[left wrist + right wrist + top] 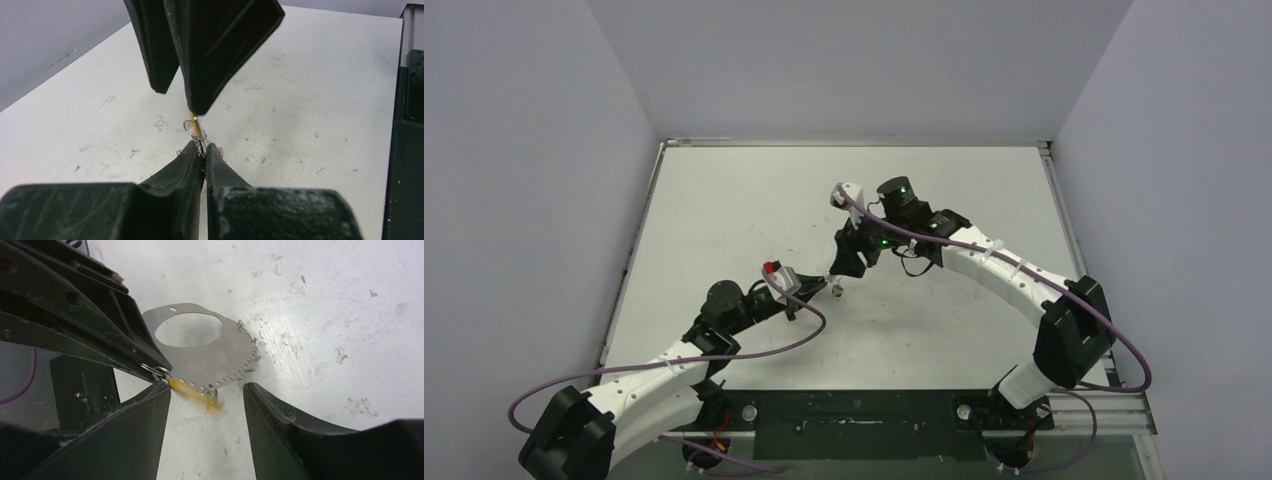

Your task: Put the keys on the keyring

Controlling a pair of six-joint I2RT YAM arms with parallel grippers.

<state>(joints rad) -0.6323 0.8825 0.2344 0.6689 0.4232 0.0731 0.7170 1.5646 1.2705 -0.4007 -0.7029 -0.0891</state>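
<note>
The keyring point(210, 357) shows in the right wrist view as a thin silvery piece with a big oval opening and a row of small holes and rings along its curved edge. My left gripper point(204, 147) is shut on a small wire ring point(159, 371) at that edge. A yellow-headed key point(192, 390), blurred, hangs at the same edge; the left wrist view shows this key point(195, 121) just past my fingertips. My right gripper point(207, 386) is open and straddles the key, its left finger point(150, 415) close beside it. From above, both grippers point(832, 280) meet mid-table.
The white tabletop point(754, 200) is scuffed and walled on three sides. A black rail point(405, 125) runs along the right of the left wrist view. A purple cable point(809, 330) loops beside the left arm. The black mounting plate point(854, 420) lines the near edge.
</note>
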